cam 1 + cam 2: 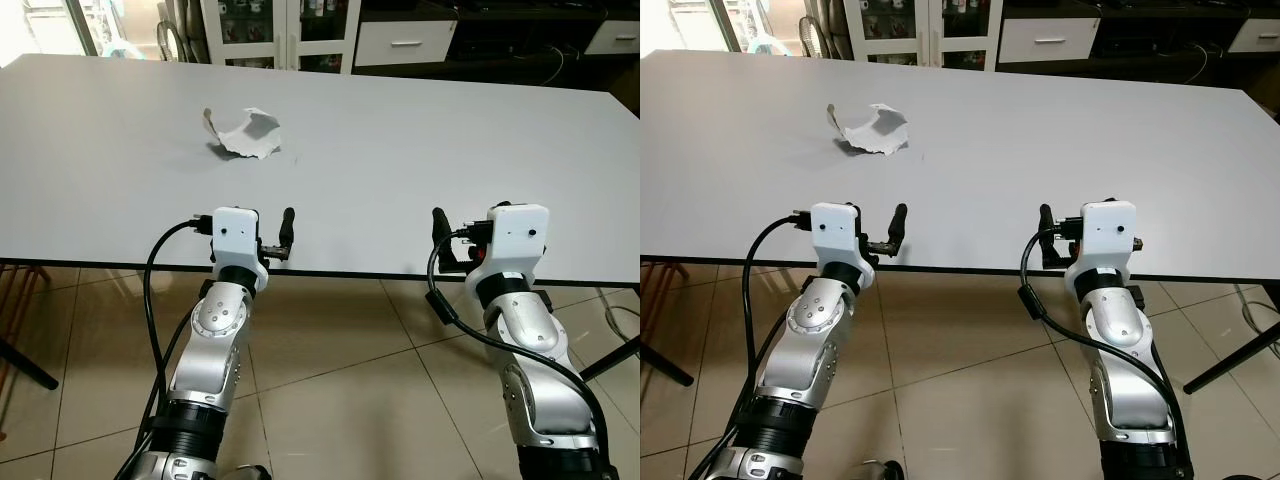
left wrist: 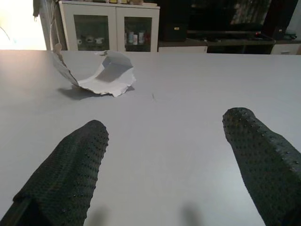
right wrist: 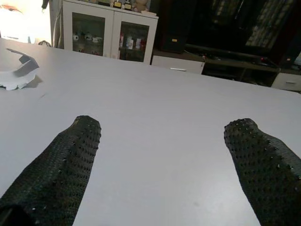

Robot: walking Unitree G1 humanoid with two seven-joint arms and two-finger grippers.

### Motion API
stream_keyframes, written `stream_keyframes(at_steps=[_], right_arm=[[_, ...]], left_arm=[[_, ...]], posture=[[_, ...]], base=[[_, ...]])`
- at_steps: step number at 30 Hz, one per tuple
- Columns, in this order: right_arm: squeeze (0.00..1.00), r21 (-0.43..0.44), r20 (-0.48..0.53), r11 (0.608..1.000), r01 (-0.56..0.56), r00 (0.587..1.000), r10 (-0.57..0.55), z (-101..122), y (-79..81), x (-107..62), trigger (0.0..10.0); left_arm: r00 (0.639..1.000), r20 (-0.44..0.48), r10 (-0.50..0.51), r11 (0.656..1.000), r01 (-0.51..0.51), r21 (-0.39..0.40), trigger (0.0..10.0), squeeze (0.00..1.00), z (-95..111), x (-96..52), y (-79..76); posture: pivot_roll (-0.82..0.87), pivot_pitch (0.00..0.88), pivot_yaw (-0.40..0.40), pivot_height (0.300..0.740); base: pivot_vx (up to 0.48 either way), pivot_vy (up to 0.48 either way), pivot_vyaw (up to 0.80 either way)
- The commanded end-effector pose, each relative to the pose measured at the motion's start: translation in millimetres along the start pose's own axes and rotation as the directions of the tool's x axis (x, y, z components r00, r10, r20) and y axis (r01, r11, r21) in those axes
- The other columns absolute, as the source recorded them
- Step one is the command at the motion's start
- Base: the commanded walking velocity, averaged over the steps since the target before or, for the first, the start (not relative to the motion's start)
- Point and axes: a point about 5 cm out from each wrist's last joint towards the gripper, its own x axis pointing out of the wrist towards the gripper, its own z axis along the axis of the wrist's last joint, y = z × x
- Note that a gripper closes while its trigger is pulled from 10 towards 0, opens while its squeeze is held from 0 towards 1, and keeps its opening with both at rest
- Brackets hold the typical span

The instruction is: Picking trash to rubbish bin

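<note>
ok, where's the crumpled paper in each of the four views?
Left eye view: crumpled paper on the white table, upper left, ahead of the left gripper.
Right eye view: upper left, same spot on the table.
Left wrist view: upper left, beyond the open fingers.
Right wrist view: far left edge, partly cut off.
Shared landmark: the white glass-door cabinet behind the table.

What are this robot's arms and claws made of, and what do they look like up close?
Both arms are jointed silver metal segments, with black collars lower down. Each ends in a boxy white wrist housing, and a thick black cable loops beside each arm. The left gripper and right gripper each have two long black fingers, rounded at the tips and covered in small raised dots.
</note>
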Motion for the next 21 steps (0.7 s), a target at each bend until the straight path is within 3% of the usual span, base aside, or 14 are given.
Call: stream_keyframes(at_steps=[1,6,11,21], right_arm=[[0.00,0.008,-0.028,1.000,0.019,0.999,-0.019,-6,-3.6,-1.7,10.0],[0.00,0.000,-0.035,0.999,0.034,0.999,-0.034,-8,-8.3,-2.1,10.0],[0.00,-0.009,-0.053,0.999,0.032,0.998,-0.032,-12,-12.6,1.2,10.0],[0.00,0.035,-0.057,0.999,0.006,0.998,-0.004,-14,-2.6,4.2,10.0]], left_arm=[[1.000,0.000,-0.019,1.000,0.019,0.001,10.0,0.00,2,3.9,-3.8],[0.999,0.000,-0.042,0.999,0.042,-0.007,10.0,0.00,4,5.0,-7.0],[1.000,-0.010,-0.005,1.000,0.005,-0.003,10.0,0.00,-1,1.9,4.3],[1.000,-0.008,-0.003,1.000,0.003,-0.017,10.0,0.00,0,-1.1,4.1]], posture=[[-0.10,0.050,-0.010,0.740],[-0.10,0.048,-0.013,0.740],[-0.06,0.052,-0.037,0.740],[-0.05,0.058,-0.045,0.740]], base=[[0.000,0.000,0.00],[0.000,0.000,0.00],[0.000,0.000,0.00],[0.000,0.025,0.00]])
